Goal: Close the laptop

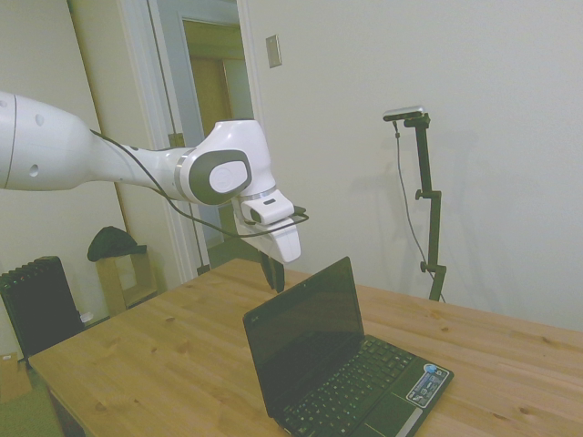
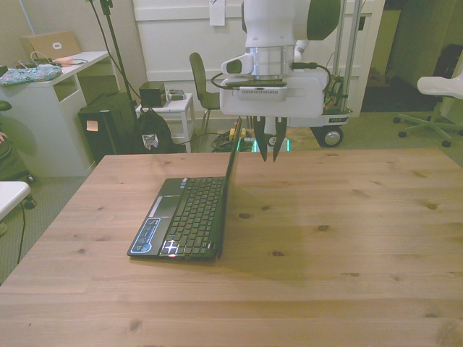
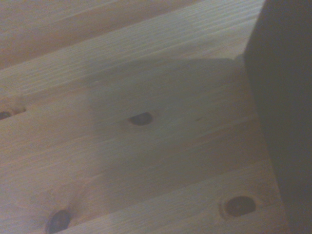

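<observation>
1. I see the laptop (image 1: 342,364) standing open on the counter (image 1: 155,364), toward the front view's left.
2. My gripper (image 2: 269,148) hangs behind the lid's top edge (fingers nearly together, holding nothing).

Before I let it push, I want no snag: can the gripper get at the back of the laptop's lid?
Probably yes. The gripper hangs just behind the laptop lid's top edge, fingers nearly together, with only bare table around it. Nothing stands between them.
</observation>
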`<state>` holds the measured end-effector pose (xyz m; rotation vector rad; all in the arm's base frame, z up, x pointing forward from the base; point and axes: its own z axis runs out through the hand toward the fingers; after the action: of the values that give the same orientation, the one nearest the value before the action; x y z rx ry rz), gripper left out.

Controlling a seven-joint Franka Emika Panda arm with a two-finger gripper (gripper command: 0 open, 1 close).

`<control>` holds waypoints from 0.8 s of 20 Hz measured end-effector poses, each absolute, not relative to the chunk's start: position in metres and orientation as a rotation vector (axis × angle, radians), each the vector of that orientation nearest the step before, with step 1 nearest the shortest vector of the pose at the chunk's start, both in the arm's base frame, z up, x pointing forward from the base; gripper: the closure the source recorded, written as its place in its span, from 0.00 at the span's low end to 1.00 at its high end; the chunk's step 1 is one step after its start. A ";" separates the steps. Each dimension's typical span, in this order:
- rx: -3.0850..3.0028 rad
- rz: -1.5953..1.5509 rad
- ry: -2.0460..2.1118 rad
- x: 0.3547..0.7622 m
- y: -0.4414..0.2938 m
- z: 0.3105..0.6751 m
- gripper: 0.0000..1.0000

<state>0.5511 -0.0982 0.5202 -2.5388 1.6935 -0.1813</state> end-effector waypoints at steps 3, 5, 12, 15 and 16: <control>-2.508 -0.158 1.752 0.540 -0.123 0.520 1.00; -2.489 -0.147 1.784 0.530 -0.141 0.518 1.00; -2.453 -0.119 1.855 0.496 -0.221 0.506 1.00; -2.451 -0.100 1.883 0.486 -0.259 0.487 1.00; -2.451 -0.097 1.894 0.485 -0.271 0.478 1.00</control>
<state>0.4849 -0.2706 0.4782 -2.4510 1.8940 -0.0968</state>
